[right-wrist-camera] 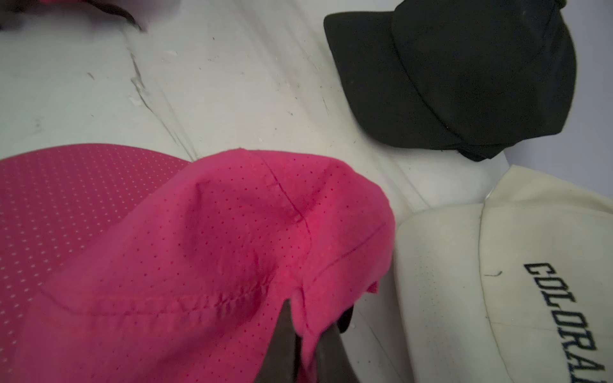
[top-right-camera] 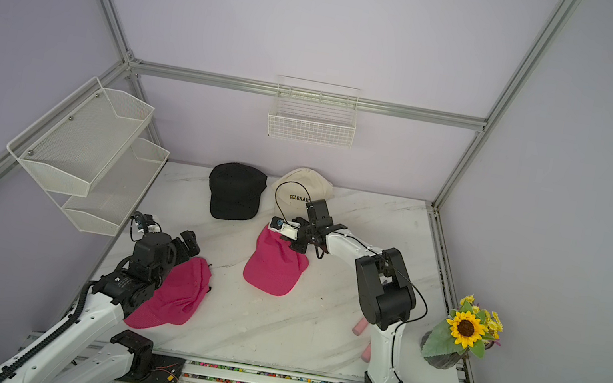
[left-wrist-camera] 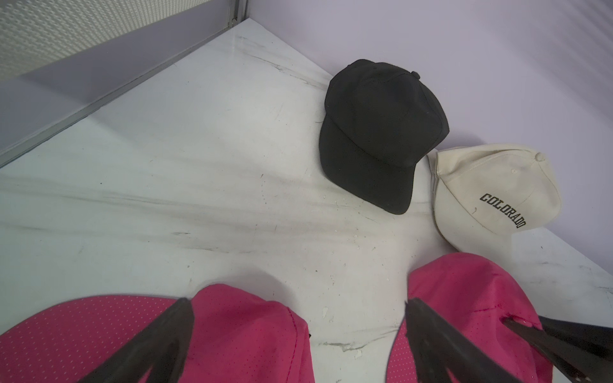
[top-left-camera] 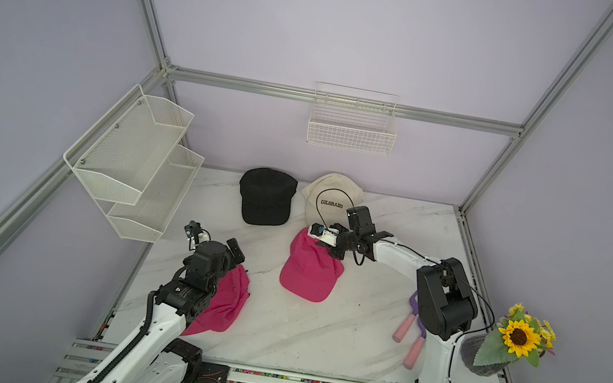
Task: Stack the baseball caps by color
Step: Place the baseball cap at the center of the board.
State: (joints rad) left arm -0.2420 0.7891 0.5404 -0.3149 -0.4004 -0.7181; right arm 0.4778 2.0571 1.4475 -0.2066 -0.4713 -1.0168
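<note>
On the marble table (top-left-camera: 315,329), the right gripper (top-left-camera: 334,253) sits at mid-frame in both top views. Its jaws are pinched nearly together on the back edge of the centre pink cap (top-left-camera: 308,273). In the right wrist view the two dark fingers (right-wrist-camera: 285,318) clamp a fold of its perforated fabric at the bottom of the frame. That cap's brim points toward the lower edge of a top view (top-right-camera: 268,283) and lies low at the table. The left gripper (left-wrist-camera: 298,301) has its jaws spread wide with nothing between them. In a top view it hangs over the upper end of the lower-left pink cap (top-left-camera: 224,305), which lies flat in the lower left, partly hidden by the arm. I cannot tell whether the fingers touch it. The two pink caps are apart, with bare marble between them. At the back of the table, above centre, the black cap (top-left-camera: 265,198) and the cream cap (top-left-camera: 330,201) lettered COLORADO lie side by side, brims toward the bottom of the frame. The cream cap's brim is just beside the pinched edge of the centre pink cap. Whether more caps lie under either I cannot tell. A mesh shelf (top-left-camera: 133,159) hangs at the left wall and a wire basket (top-left-camera: 350,132) on the back wall. Sunflowers (top-left-camera: 520,338) stand at the right edge, and pink rope handles (top-left-camera: 406,327) lie by the right arm's base.
</note>
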